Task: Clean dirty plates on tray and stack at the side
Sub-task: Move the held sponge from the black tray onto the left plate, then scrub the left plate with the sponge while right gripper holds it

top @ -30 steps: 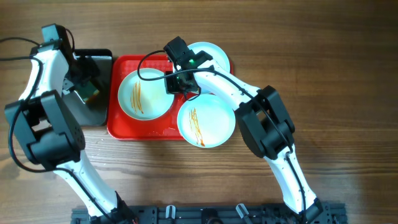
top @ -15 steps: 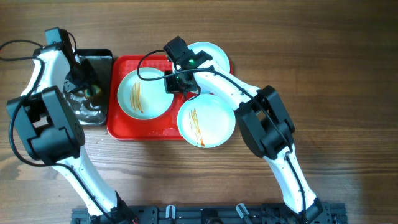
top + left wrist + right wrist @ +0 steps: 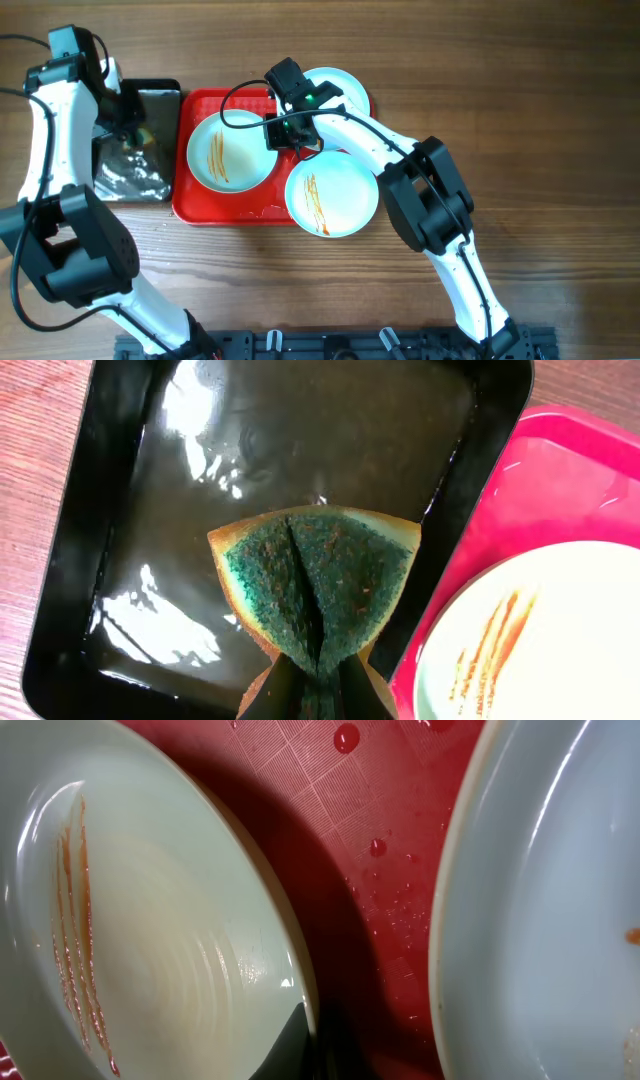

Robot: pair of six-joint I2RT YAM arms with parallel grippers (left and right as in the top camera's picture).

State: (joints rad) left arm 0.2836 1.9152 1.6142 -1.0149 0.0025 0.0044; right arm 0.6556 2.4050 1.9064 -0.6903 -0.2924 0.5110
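Note:
A dirty plate (image 3: pixel 228 150) with orange streaks lies on the left of the red tray (image 3: pixel 262 208). My right gripper (image 3: pixel 284 137) is shut on that plate's right rim (image 3: pixel 296 975), one finger inside the bowl. A second streaked plate (image 3: pixel 332 192) overlaps the tray's lower right edge. A third plate (image 3: pixel 340 88) lies at the tray's top right corner, partly under my right arm. My left gripper (image 3: pixel 315 678) is shut on a green and yellow sponge (image 3: pixel 320 575), folded between the jaws, above the black tub (image 3: pixel 130 180).
The black tub (image 3: pixel 130 480) holds shallow water and stands against the tray's left side (image 3: pixel 560 470). Water drops lie on the tray floor (image 3: pixel 380 850) between the two plates. Bare wooden table (image 3: pixel 540 150) lies to the right and in front.
My left gripper has shut on the sponge and risen out of the tub. The right arm and plates have not moved.

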